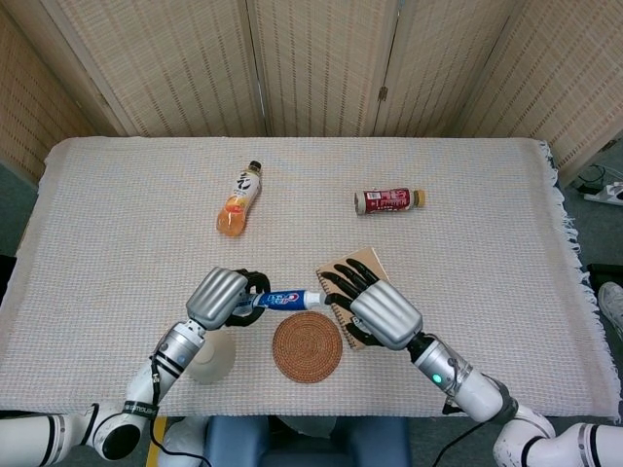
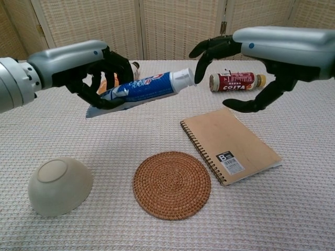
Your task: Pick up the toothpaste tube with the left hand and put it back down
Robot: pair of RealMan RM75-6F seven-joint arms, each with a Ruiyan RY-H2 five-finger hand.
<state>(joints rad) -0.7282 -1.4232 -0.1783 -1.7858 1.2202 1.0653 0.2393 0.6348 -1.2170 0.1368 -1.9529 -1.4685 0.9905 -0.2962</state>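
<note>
Above the worktop [image 2: 293,209], your left hand [image 2: 97,73] holds the toothpaste tube [image 2: 144,89] lifted in the air, the fingers wrapped around its flat end, the cap end pointing toward the right hand [image 2: 246,68]. The right hand hovers with fingers spread and holds nothing (its fingertips are very near the cap, so keep them apart). To finish well, I think you should lower the tube slowly and almost level onto free cloth, between the bowl [image 2: 60,186] and the round woven coaster [image 2: 171,184], and release only when it lies down. The bowl stands upside down, so nothing is seen inside. The orange drink bottle [image 1: 238,199] and the red-labelled bottle [image 1: 389,200] lie on their sides.
</note>
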